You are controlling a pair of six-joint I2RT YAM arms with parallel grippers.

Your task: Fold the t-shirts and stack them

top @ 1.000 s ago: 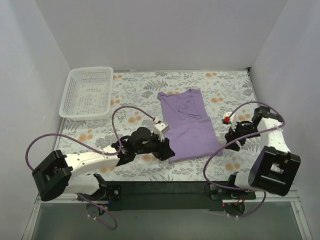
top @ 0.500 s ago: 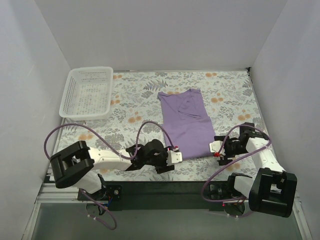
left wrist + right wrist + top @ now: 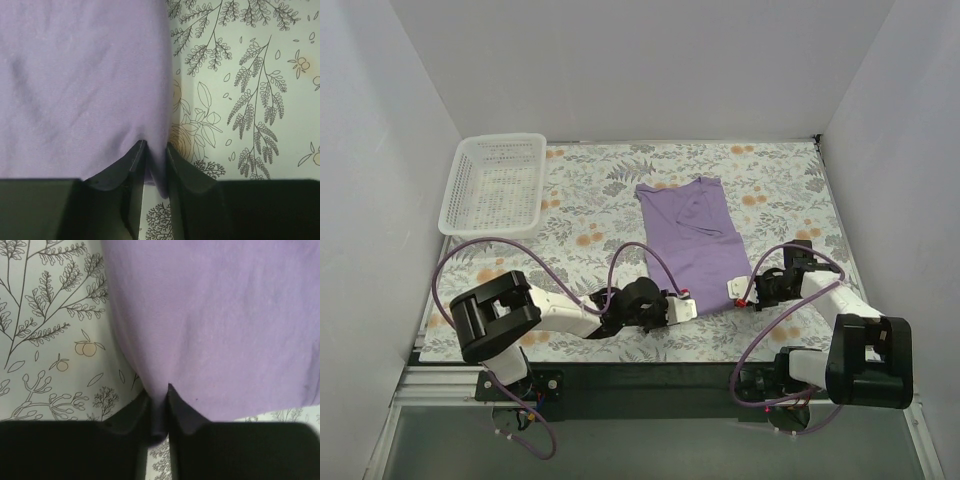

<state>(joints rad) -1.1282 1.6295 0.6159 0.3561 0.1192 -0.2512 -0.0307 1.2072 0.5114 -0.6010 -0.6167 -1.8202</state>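
Note:
A lavender t-shirt [image 3: 694, 238] lies folded lengthwise on the floral cloth, neck end far, hem end near. My left gripper [image 3: 686, 310] sits at the hem's near-left corner, shut on a pinch of the t-shirt [image 3: 75, 85] with purple cloth between its black fingers [image 3: 125, 167]. At the near-right corner my right gripper [image 3: 736, 292] is shut on the t-shirt [image 3: 225, 315] too, the fabric bunched between its fingers [image 3: 182, 410]. Both grippers rest low on the table.
A white mesh basket [image 3: 495, 184] stands at the far left of the floral tablecloth [image 3: 600, 190]. White walls close in on the left, back and right. The arms' bases and cables lie along the near edge.
Both arms swung in to the shirt's near hem corners. Both grippers closed on the fabric. The shirt itself has not moved.

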